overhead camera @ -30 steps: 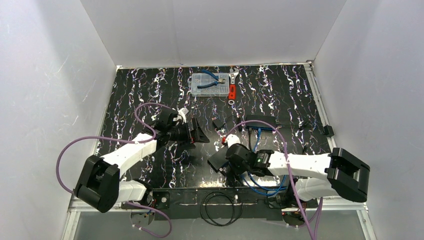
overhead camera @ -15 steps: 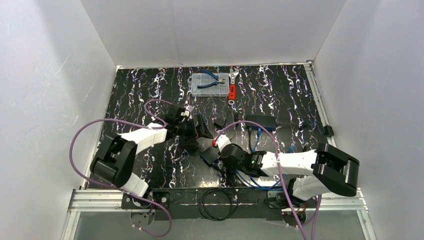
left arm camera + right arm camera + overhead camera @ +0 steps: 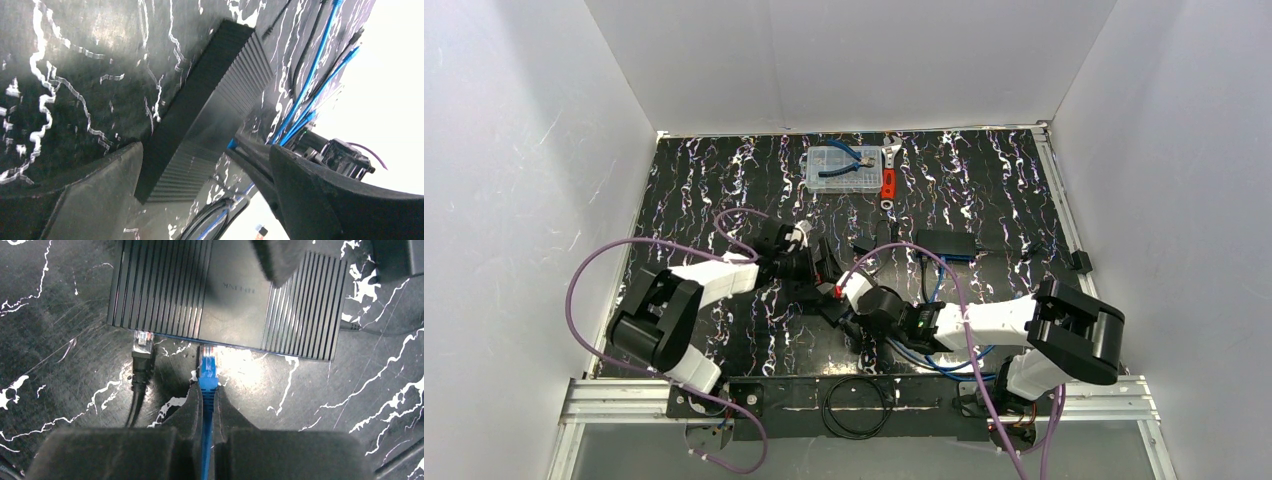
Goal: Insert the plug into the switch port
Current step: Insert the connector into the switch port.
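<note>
The switch (image 3: 225, 295) is a ribbed matte-black box; it also shows in the left wrist view (image 3: 210, 115). A black plug (image 3: 142, 342) sits in a port at its near edge. My right gripper (image 3: 206, 390) is shut on the blue cable just behind the blue plug (image 3: 208, 365). The plug's clear tip is at a port in the switch's edge; I cannot tell how deep it sits. My left gripper (image 3: 205, 160) is open, with the switch between its fingers and one finger (image 3: 280, 257) over the switch top. In the top view the left gripper (image 3: 817, 265) and right gripper (image 3: 844, 300) nearly meet.
A clear parts box (image 3: 842, 168) with blue pliers and a red-handled tool (image 3: 888, 183) lie at the back. Another black box (image 3: 946, 243) with blue cables is to the right. A black cable coil (image 3: 859, 405) hangs at the front edge. Purple cables loop off both arms.
My right gripper has moved left and forward with the blue plug, up to the switch by the left gripper. The left gripper has moved down.
</note>
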You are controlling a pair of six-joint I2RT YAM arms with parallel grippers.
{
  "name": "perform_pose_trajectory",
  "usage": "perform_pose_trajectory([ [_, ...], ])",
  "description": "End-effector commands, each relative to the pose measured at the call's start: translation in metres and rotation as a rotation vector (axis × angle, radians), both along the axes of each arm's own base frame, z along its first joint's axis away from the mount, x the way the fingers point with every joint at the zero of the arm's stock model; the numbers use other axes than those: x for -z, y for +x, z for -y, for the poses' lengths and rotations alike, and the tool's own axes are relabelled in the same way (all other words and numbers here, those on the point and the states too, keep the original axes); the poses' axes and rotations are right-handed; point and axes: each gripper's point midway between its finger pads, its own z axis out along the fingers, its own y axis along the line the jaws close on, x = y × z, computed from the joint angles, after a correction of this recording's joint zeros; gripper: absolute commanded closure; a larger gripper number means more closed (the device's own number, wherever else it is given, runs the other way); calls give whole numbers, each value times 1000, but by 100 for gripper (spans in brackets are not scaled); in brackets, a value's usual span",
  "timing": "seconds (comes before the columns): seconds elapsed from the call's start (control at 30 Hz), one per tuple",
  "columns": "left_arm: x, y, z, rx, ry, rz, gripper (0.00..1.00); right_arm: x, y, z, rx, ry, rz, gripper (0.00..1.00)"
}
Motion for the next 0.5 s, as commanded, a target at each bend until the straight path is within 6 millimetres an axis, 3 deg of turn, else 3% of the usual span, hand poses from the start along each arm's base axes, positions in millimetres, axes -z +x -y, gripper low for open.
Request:
perform_pose_trajectory([
  [0.0,3,-29,-14,20,20,-12,2,-29,12,-30,-44,94,78,99],
  [0.2,4,-46,-30,7,66,-8,2,-37,10,-33,-57,113,75,99],
  [0.47,-4,-37,-36,5,117,44,2,-35,-1,-39,-147,87,47,99],
])
